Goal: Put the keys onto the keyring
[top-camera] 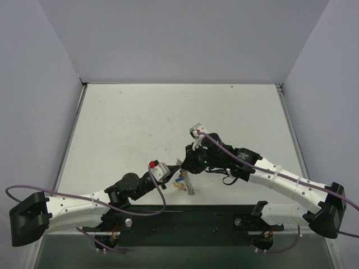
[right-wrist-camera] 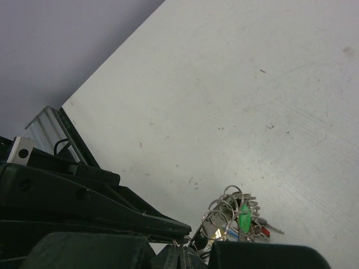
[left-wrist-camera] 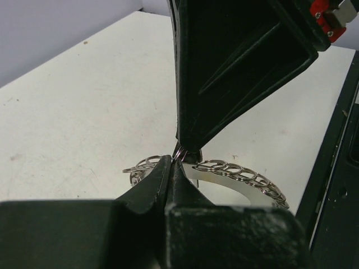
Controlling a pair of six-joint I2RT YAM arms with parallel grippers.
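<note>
Here, near the front edge of a white tabletop [top-camera: 168, 117] boxed by pale grey walls [top-camera: 185, 33], the left claw [left-wrist-camera: 171, 168] clamps the keyring [left-wrist-camera: 241, 175]; the right claw [right-wrist-camera: 182, 252] pinches loops of the keys [right-wrist-camera: 244, 217].

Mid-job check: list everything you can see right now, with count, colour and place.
table: one, white, fills the workspace.
walls: three, pale grey, left, back and right of the table.
keyring: one, silvery, chain-like rim, near the table's front edge at centre.
keys: one bunch, exact count unclear; green, red and blue heads show, on small silvery rings, by the keyring.
base plate: one, black, along the near edge.
cables: two, purple, one along each arm.
left gripper: one, black, shut on the keyring's rim.
right gripper: one, black, shut, its tip meeting the left gripper's at the rim.
</note>
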